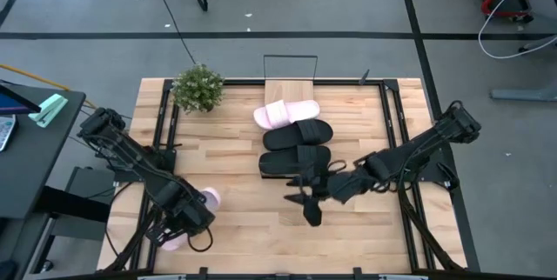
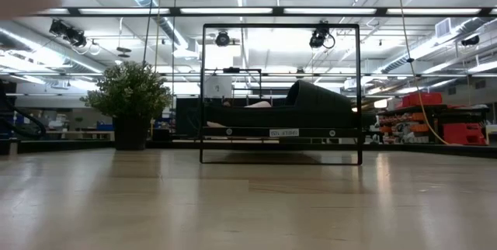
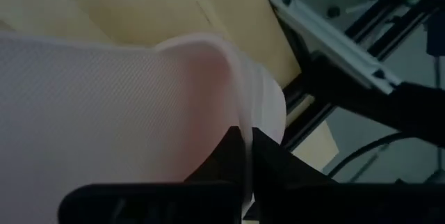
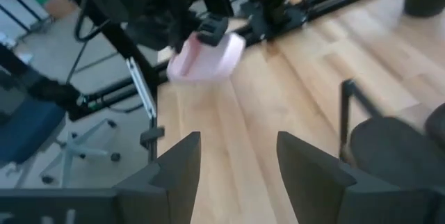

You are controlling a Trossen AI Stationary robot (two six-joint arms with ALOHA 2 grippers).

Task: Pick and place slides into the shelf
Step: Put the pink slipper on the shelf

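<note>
My left gripper (image 1: 193,219) is at the table's near left corner, shut on a pale pink slide (image 1: 207,198), which fills the left wrist view (image 3: 104,106). The right wrist view shows that slide (image 4: 205,57) under the left arm. The shelf (image 1: 289,91), a light-wood board in a black wire frame, runs from the far edge toward the middle. On it lie a pink slide (image 1: 285,113) and two black slides (image 1: 298,134) (image 1: 294,161) in a row. My right gripper (image 1: 309,203) hovers open just near of the row's near end, touching nothing (image 4: 238,140). My left gripper pinches a thin pale edge of the pink slide (image 3: 245,151) between its two fingers, coming from above and slanting down. Which part of the slide that edge belongs to is unclear. In the right wrist view the slide hangs tilted below the fingers, apparently off the tabletop.
A potted plant (image 1: 198,87) stands at the far left of the table, beside the shelf. Black frame rails (image 1: 165,141) run along both sides of the wooden top. Bare wood lies between the two grippers and along the near edge (image 1: 261,245).
</note>
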